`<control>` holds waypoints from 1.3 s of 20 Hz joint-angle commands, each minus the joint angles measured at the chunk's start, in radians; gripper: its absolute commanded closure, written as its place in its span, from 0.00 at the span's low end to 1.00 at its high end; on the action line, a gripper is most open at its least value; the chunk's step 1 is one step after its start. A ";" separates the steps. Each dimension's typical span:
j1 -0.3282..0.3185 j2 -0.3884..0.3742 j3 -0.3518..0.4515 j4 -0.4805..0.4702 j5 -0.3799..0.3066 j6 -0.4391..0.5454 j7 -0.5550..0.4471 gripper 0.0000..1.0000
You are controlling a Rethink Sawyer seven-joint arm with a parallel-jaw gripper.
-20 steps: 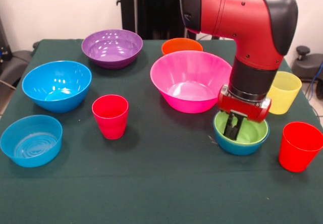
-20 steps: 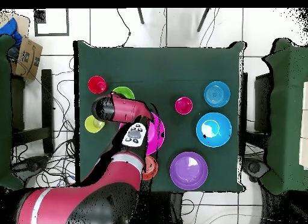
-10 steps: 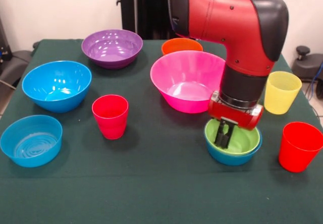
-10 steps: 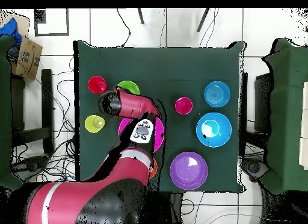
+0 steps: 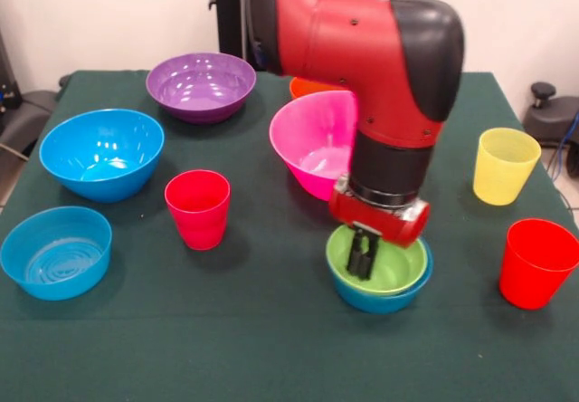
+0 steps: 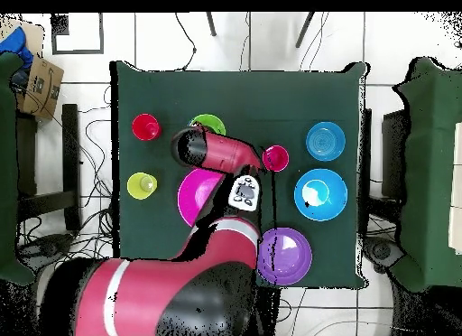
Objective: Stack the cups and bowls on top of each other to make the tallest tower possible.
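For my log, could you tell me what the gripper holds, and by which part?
The gripper holds nothing; its closed fingers push the lime green bowl, nested in a small blue bowl, from inside.

dark green table (image 5: 271, 348) on white tiled floor (image 6: 271, 43) (cables trailing)

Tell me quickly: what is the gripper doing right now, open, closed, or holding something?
Gripper: closed, inside the lime green bowl, which sits nested in a small blue bowl.
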 commanded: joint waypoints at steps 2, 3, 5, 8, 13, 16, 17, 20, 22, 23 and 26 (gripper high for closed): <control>-0.071 0.010 0.150 0.024 -0.106 -0.049 -0.017 1.00; -0.064 0.014 0.150 0.019 -0.107 -0.047 -0.009 1.00; -0.060 0.016 0.151 0.013 -0.110 -0.042 0.000 1.00; -0.057 0.015 0.147 0.006 -0.111 -0.032 0.008 1.00; -0.060 0.014 0.147 0.011 -0.115 -0.033 0.008 1.00; -0.065 0.012 0.147 0.008 -0.117 -0.026 0.001 1.00; -0.064 0.010 0.146 0.004 -0.115 -0.019 0.002 1.00; -0.076 -0.011 0.167 0.023 -0.114 -0.006 -0.008 1.00; -0.091 -0.043 0.188 0.043 -0.110 0.026 -0.023 1.00; -0.089 -0.062 0.181 0.048 -0.111 0.043 -0.026 1.00; -0.100 -0.096 0.184 0.063 -0.111 0.079 -0.037 1.00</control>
